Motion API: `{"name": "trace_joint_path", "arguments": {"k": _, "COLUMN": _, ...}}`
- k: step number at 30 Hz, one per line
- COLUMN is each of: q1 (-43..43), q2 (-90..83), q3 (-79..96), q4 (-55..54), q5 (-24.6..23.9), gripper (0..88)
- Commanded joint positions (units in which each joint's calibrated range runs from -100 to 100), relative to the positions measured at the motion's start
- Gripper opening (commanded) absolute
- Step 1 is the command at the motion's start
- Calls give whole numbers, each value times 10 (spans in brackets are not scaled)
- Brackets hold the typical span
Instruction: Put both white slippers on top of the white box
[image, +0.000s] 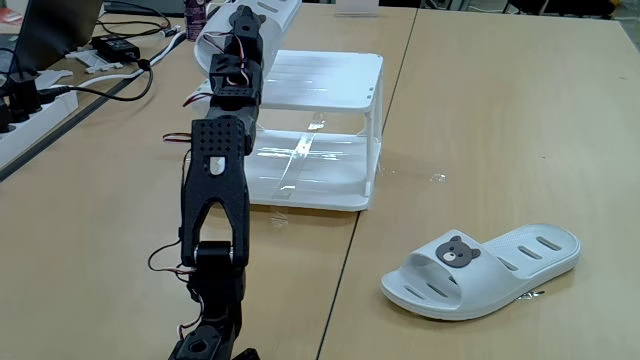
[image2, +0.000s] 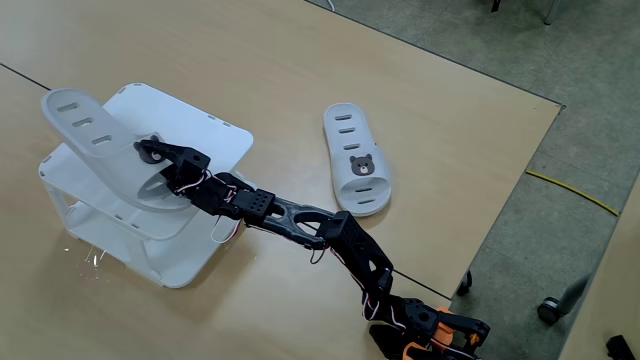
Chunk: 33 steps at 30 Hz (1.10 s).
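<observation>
We see the gripper (image2: 150, 160) closed on the strap of one white slipper (image2: 95, 135), holding it tilted over the smooth top of the white box (image2: 215, 130), heel end hanging past the rack's left edge. The black arm (image: 215, 170) blocks much of the rack in a fixed view. The other slipper (image: 485, 268), with a brown bear badge and oval vents, lies on the table (image: 500, 110) well right. Cables (image: 100, 85) sit far left. No writing is legible
</observation>
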Motion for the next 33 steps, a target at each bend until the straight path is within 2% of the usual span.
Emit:
{"name": "trace_joint_path", "arguments": {"k": 1, "q1": 0, "q2": -23, "q3": -67, "q4": -1, "q5": 4, "gripper": 121}}
{"name": "trace_joint_path", "arguments": {"k": 3, "q1": -1, "q2": -23, "q3": -65, "q4": -1, "q5": 4, "gripper": 154}}
{"name": "trace_joint_path", "arguments": {"k": 7, "q1": -2, "q2": -30, "q3": -16, "q4": -2, "q5": 4, "gripper": 164}}
{"name": "trace_joint_path", "arguments": {"k": 11, "q1": -3, "q2": -31, "q3": 15, "q4": 0, "q5": 4, "gripper": 238}}
{"name": "trace_joint_path", "arguments": {"k": 13, "q1": -3, "q2": -31, "q3": 21, "q4": 11, "q5": 4, "gripper": 237}}
{"name": "trace_joint_path", "arguments": {"k": 21, "q1": 2, "q2": -91, "q3": 20, "q4": 212, "q5": 4, "gripper": 239}}
{"name": "trace_joint_path", "arguments": {"k": 28, "q1": 2, "q2": -147, "q3": 40, "q4": 247, "q5": 4, "gripper": 242}}
{"name": "trace_joint_path", "arguments": {"k": 33, "q1": -1, "q2": -238, "q3": 129, "q4": 247, "q5": 4, "gripper": 242}}
